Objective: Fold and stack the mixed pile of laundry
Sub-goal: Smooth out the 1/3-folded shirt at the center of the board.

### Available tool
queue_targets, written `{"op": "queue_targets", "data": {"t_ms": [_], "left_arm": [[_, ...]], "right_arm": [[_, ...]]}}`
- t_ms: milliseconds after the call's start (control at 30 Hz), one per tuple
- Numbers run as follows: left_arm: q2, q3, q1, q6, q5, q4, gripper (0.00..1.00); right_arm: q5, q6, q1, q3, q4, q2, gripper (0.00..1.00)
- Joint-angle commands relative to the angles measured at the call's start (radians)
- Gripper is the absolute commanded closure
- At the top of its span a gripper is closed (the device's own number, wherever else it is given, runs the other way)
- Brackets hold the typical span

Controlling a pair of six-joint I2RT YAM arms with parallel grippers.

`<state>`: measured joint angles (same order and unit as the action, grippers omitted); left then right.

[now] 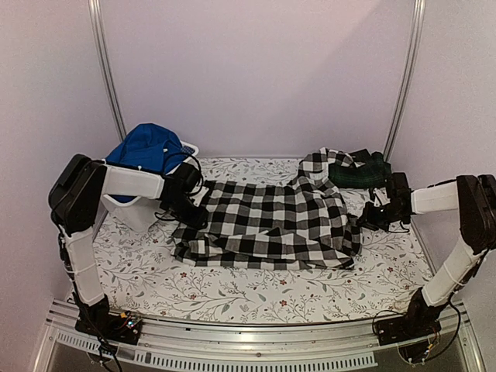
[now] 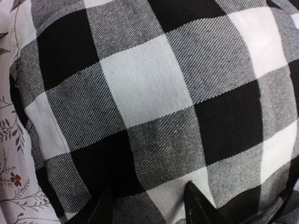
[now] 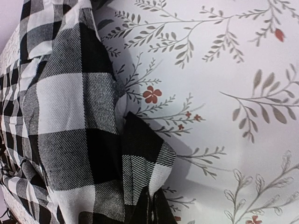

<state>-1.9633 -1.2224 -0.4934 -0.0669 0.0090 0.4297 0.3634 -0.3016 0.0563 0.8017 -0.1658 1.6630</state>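
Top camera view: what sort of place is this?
Probably a robot lab booth, not a home: left arm and right arm bolted to a metal rail, plain walls around, a checked shirt on a floral table cover.

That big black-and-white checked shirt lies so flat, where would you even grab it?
At its edges, not the flat middle. The checked shirt lies spread on the floral tablecloth, so only the side edges give something to pinch. Come in low from the sides: the right end effector is shut on the right edge.
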Motion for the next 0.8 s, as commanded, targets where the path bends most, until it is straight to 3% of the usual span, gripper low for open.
{"op": "queue_targets", "data": {"t_ms": [0,333,467,500,567,600,667,767], "left_arm": [[-0.005,0.044,0.013,-0.021,-0.034,0.085,0.51],[0.079,0.135,-0.026,-0.051,0.020,0.126,0.54],[0.085,0.119,-0.022,-0.050,0.017,0.094,0.46],[0.095,0.112,-0.017,-0.049,0.012,0.087,0.44],[0.152,0.111,-0.006,-0.047,-0.005,0.062,0.37],[0.190,0.116,-0.004,-0.039,-0.006,0.048,0.34],[0.275,0.142,0.001,-0.007,-0.032,0.013,0.29],[0.380,0.179,-0.001,0.050,0.036,-0.004,0.28]], "right_arm": [[-0.164,-0.079,-0.022,-0.056,-0.009,-0.121,1.00],[-0.284,-0.023,-0.046,0.001,-0.055,-0.090,1.00],[-0.213,0.023,-0.046,0.107,-0.056,-0.001,1.00],[-0.193,0.032,-0.046,0.134,-0.082,0.015,0.92],[-0.152,0.052,-0.047,0.153,-0.095,0.016,0.56],[-0.123,0.064,-0.045,0.146,-0.097,-0.002,0.44],[-0.062,0.083,-0.044,0.122,-0.104,-0.067,0.36],[0.063,0.098,-0.037,0.083,-0.137,-0.198,0.35]]}}
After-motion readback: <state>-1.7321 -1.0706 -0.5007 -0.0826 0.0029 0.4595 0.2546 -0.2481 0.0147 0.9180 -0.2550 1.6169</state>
